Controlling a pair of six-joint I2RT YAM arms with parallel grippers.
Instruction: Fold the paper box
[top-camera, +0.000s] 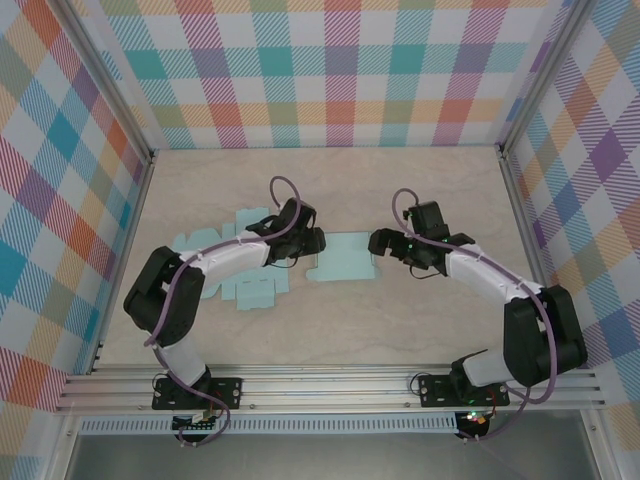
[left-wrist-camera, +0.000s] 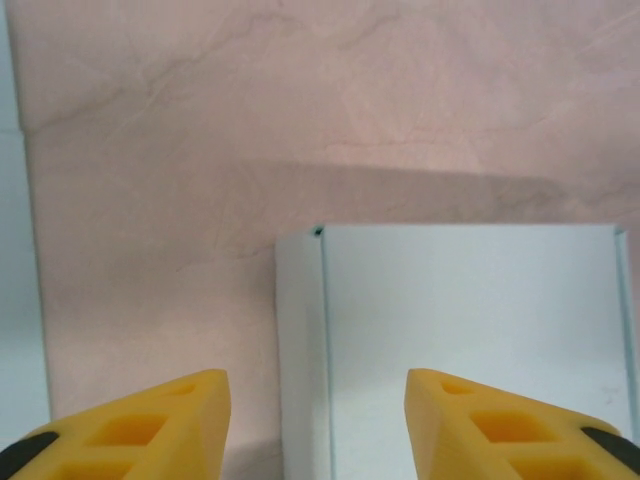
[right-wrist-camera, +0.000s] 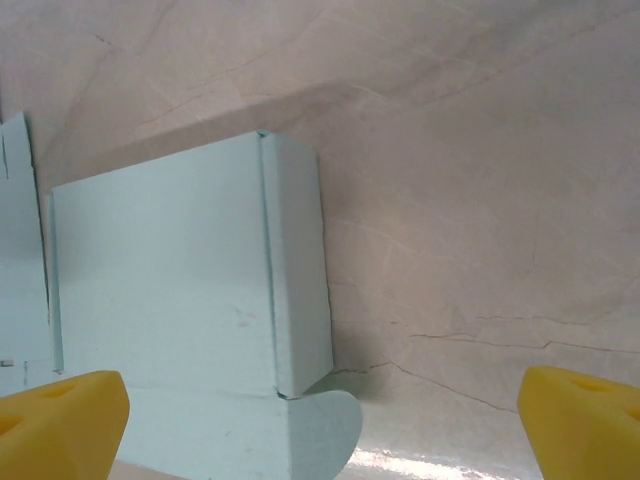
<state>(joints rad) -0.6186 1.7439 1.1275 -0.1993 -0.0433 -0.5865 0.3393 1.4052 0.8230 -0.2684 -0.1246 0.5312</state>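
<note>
With left pincer (top-camera: 318, 240) and right pincer (top-camera: 376, 242) both released, the narrow side wall (right-wrist-camera: 295, 270) of the pale blue folded-up paper box should be gripped.

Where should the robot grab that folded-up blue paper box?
Probably the narrow end wall of the paper box, from the right: it stands upright, and it faces the right gripper, fingers open.

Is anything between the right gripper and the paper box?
Nothing visible. The open right gripper hovers at the right end of the folded-up paper box, with the box beneath one finger and bare table beneath the other.
</note>
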